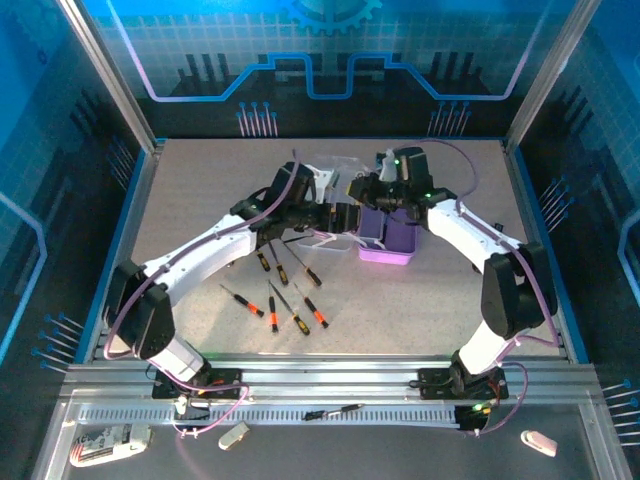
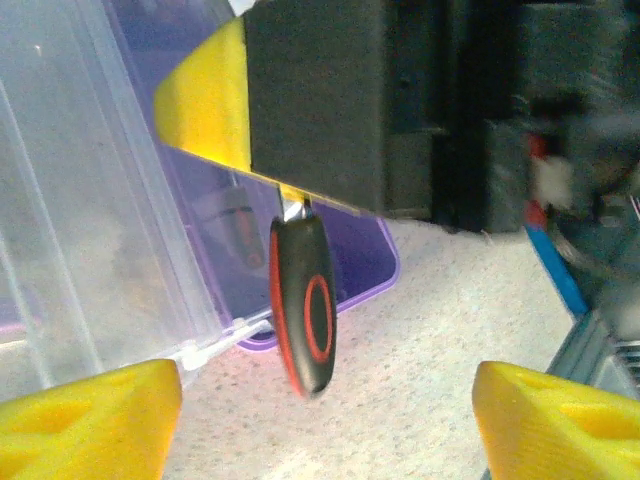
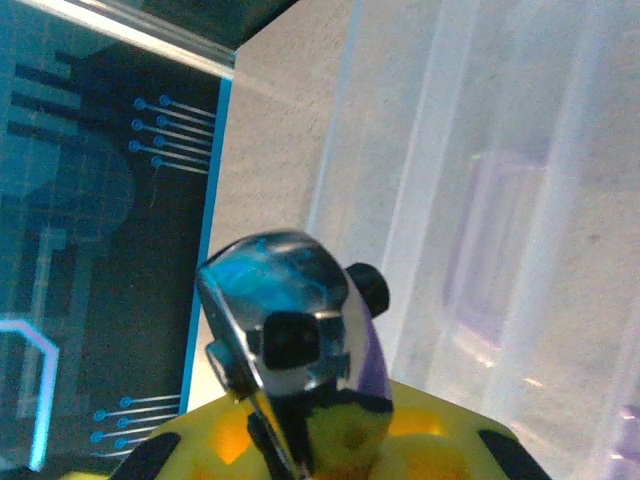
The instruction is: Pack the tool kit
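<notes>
Beside the open purple case (image 1: 388, 243) on the bench (image 1: 420, 300), the right tool (image 2: 285, 192) pinches a red-and-black screwdriver (image 2: 305, 310). The left tool (image 2: 320, 415) gapes wide. Next, I think, it goes gently inside.

So the case (image 1: 388, 242) is sitting a little right of centre on the table (image 1: 200, 180), and its lid (image 1: 335, 168) is hanging open off the back-left side. The right gripper (image 1: 383, 200) is hovering over the case's left end. The held screwdriver (image 2: 305, 305) is dangling below it, just beside the case. The left gripper (image 2: 325, 405) is sitting just left of that, with its fingers (image 2: 90, 415) standing either side of the dangling handle, not touching it.

The loose screwdrivers (image 1: 272, 312) are lying scattered front-left of the case, some under the left arm (image 1: 200, 255). One stray screwdriver (image 1: 335, 410) is lying on the front rail (image 1: 400, 412). Three small bits (image 1: 233, 435) are resting on the ledge (image 1: 400, 452) in front of that.
</notes>
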Controlling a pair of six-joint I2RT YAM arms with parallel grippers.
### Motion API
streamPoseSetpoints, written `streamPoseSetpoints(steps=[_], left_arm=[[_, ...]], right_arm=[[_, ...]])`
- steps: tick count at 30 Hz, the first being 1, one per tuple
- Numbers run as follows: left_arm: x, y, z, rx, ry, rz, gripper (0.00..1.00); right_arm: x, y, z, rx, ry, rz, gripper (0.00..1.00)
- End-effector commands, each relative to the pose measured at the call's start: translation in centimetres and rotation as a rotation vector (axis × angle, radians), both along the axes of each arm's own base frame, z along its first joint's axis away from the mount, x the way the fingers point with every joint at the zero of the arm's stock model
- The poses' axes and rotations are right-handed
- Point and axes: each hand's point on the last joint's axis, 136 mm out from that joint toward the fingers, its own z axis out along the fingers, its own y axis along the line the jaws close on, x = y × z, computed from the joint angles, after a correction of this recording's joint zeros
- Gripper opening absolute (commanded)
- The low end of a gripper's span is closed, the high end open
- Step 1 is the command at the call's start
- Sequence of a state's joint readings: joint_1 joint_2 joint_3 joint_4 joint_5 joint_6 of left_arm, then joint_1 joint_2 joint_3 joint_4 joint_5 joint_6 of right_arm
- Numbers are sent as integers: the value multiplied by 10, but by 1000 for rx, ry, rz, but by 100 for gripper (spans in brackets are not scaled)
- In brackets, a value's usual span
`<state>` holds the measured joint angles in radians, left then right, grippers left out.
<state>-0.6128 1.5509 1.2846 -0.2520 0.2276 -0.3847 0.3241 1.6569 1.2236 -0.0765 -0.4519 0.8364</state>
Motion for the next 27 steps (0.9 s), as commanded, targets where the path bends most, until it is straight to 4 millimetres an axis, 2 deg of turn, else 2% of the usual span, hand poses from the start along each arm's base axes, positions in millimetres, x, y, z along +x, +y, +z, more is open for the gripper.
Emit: streamPoseSetpoints(steps=[1, 3, 5, 8, 9, 11, 13, 16, 19, 21, 27], left_arm=[[-4, 20, 28, 17, -133, 55, 93], [-1, 42, 24, 68, -165, 152, 99], [5, 73, 16, 136, -183, 299, 99], [10, 144, -4, 263, -154, 631, 99], [6, 174, -14, 299, -120, 771, 99], [-7, 225, -36, 317, -9, 996, 99], [-22, 260, -62, 263, 119, 1153, 99], [-38, 282, -95, 150, 241, 1262, 99], [-43, 287, -109, 77, 259, 1295, 99], [-45, 286, -113, 54, 266, 1301, 99], [-43, 286, -106, 83, 264, 1285, 99]], right_arm=[[7, -20, 28, -12, -80, -29, 5], [10, -32, 28, -29, -81, -51, 5], [12, -44, 26, -60, -82, -72, 6], [14, -64, 21, -114, -82, -94, 5], [14, -70, 18, -131, -79, -103, 6], [14, -83, 14, -172, -79, -122, 6], [14, -97, 4, -231, -71, -143, 6], [14, -116, -12, -303, -47, -174, 6], [17, -126, -30, -340, -6, -191, 6], [19, -128, -40, -357, 13, -197, 6], [23, -129, -60, -366, 54, -197, 6]])
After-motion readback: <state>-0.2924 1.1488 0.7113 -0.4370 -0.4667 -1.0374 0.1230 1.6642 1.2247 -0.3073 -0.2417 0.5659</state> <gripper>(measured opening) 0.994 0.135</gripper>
